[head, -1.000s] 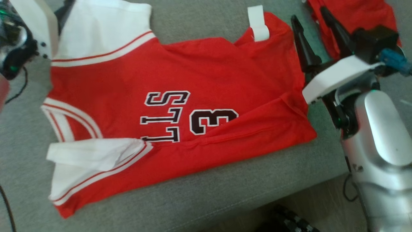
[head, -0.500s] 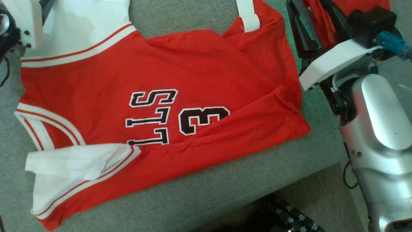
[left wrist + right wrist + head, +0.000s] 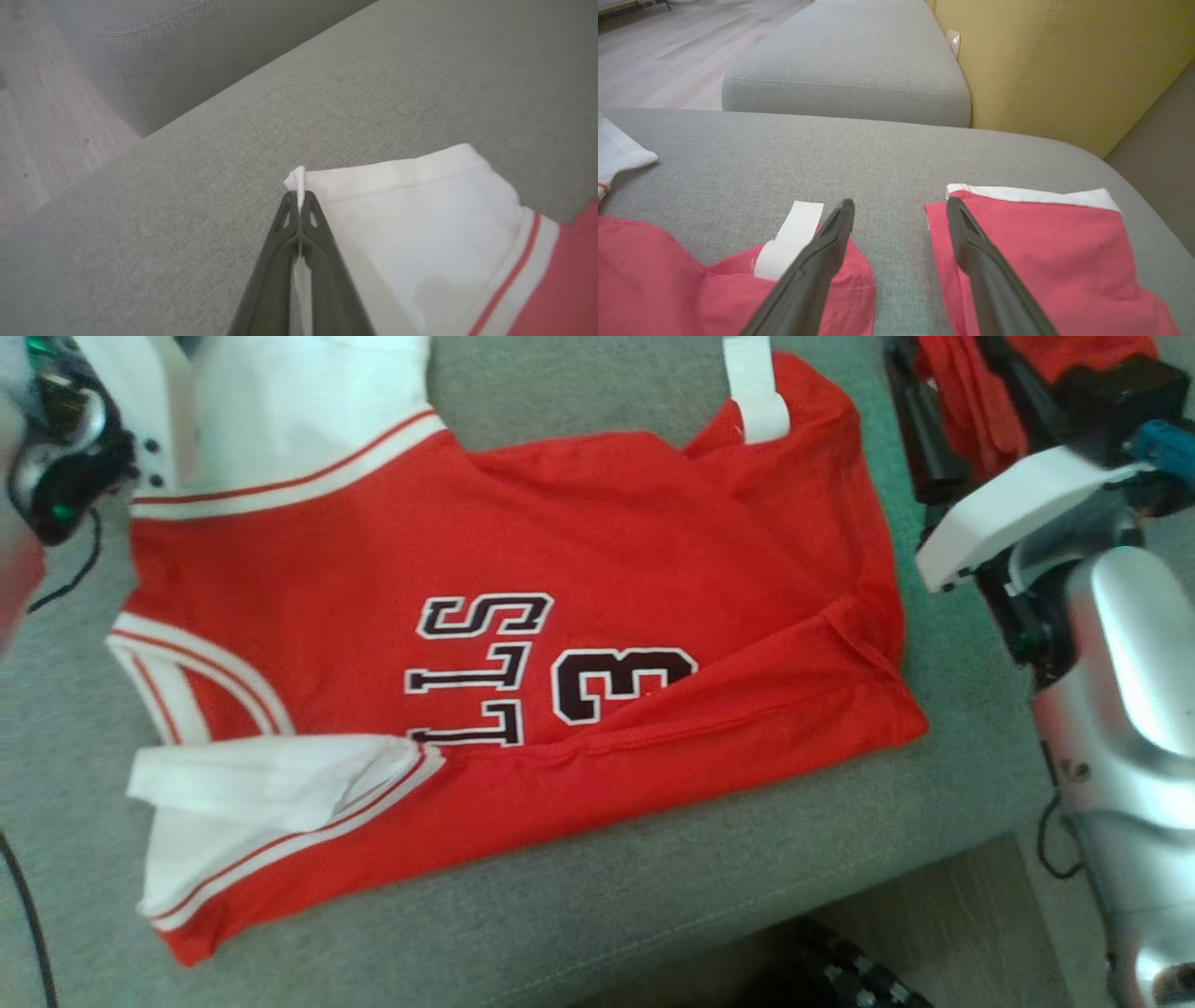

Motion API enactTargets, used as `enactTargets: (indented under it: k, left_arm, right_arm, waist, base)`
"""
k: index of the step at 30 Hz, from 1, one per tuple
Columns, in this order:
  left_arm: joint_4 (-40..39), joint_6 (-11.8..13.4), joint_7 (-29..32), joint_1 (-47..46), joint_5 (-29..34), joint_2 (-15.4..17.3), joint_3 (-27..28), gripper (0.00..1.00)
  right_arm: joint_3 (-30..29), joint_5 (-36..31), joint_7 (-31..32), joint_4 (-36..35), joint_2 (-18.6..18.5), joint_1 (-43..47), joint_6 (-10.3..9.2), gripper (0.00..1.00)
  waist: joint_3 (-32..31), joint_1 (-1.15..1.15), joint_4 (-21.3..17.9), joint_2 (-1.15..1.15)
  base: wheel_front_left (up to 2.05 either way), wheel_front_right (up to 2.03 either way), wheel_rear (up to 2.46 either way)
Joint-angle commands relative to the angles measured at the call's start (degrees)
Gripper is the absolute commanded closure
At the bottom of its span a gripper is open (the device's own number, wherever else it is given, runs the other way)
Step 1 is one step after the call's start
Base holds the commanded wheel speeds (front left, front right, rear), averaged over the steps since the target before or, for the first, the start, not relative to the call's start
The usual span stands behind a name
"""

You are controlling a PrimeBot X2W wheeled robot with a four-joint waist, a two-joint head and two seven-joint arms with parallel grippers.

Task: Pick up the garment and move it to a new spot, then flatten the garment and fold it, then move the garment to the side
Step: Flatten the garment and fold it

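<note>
We count 2 grippers, 2 red garments, 2 grey cushions & 1 yellow backrest.

The left gripper (image 3: 298,198) is clamped tight, w/ a white corner of the red jersey (image 3: 597,532) pinched btw its tips; a bit of cloth pokes out just past them. That corner belongs to the held sleeve (image 3: 420,219), which spreads to the right of the fingers in the wrist view. Beyond it come a red-and-white striped band, then red cloth. Under the tips is the grey seat cushion (image 3: 607,896), which carries the whole jersey. It lies mostly flat, near hem folded over, w/ a 2nd white sleeve (image 3: 271,784) at its near edge.

The right gripper (image 3: 900,205) is spread wide w/ nothing in it, over bare cushion. Its left finger is over a jersey corner, beside 1 white strip (image 3: 794,233). Its right finger overlaps the edge of the 2nd red garment (image 3: 1041,252), white-trimmed on the far side. We can't tell if either finger touches cloth. Ahead of it are the 2nd grey cushion (image 3: 850,60) & the yellow backrest (image 3: 1055,60).

Writing on the chest, turned sideways in the head view: "LLS" & "3", dark w/ white outline, partly covered by the fold.
</note>
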Motion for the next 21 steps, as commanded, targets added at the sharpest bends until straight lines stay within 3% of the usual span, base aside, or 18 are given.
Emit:
enactTargets:
  k: [1, 12, 21]
  left_arm:
    - [-1.7, 0.07, -1.93, -2.36, -0.22, 1.51, 1.51, 1.0]
    - [-6.67, 0.07, -15.02, 2.19, -4.47, 0.5, -1.02, 1.0]
    - [-12.1, 0.07, -19.95, 5.11, -4.74, 1.06, -3.94, 1.0]
  right_arm:
    - [-0.09, 0.15, 0.39, -1.44, -1.21, -1.19, -0.04, 0.0]
    - [0.4, 1.28, 5.13, 0.9, -8.56, -0.81, -0.04, 0.0]
    - [3.2, 4.49, 10.65, 7.2, -12.54, 0.33, -0.04, 0.0]
  waist:
    - [-1.87, 0.0, 1.81, 0.0]
    - [-8.29, 0.0, 9.99, 0.0]
    - [-9.92, 0.0, 14.47, 0.0]
  base:
    - [0.0, 0.0, 0.0]
    - [0.0, 0.0, 0.0]
    - [0.0, 0.0, 0.0]
